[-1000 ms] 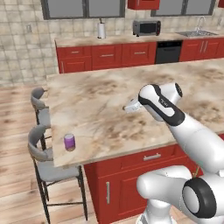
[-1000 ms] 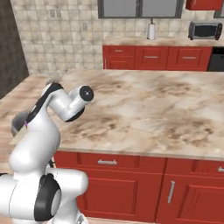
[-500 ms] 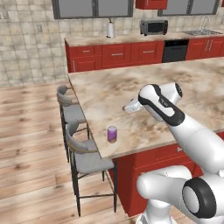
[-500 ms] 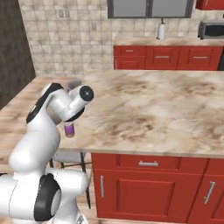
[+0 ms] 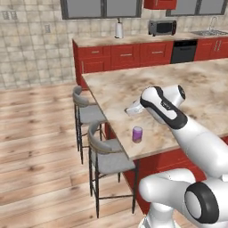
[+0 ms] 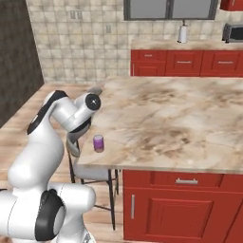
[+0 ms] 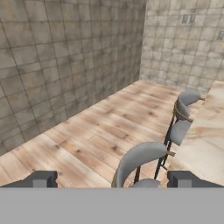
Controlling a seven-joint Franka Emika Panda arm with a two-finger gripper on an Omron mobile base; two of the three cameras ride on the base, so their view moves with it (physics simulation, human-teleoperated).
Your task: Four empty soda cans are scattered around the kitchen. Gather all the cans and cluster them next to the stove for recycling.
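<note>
Right now I have one purple soda can (image 5: 137, 134) standing upright on the table (image 5: 178, 84), a beige marbled island top over red cabinets, close to its near left corner and a little in from both edges. From the right base view the same can (image 6: 98, 143) sits just to the right of my arm's wrist, apart from it, with bare marble all around. My tool (image 7: 111, 179) is spread wide with nothing between its fingertips (image 7: 41, 179); through the hand view it looks out past the table's left edge over the wooden floor (image 7: 96, 131) toward the tiled walls, so it is not aimed at the can. In the left base view the hand hangs above the table, beyond the can and slightly to its left, clear of it. Two grey stools (image 5: 104, 153) with dark legs stand along the table's left side, the nearer one just beside the corner where the can is, the farther one (image 5: 87, 111) behind it. Against the far wall runs a counter (image 5: 133, 40) on red cabinets carrying a white paper-towel roll (image 5: 119, 29) and a dark microwave (image 5: 162, 27), with a black dishwasher front (image 5: 184, 51) to the right of the red drawers and a sink (image 5: 216, 32) at the far right.
</note>
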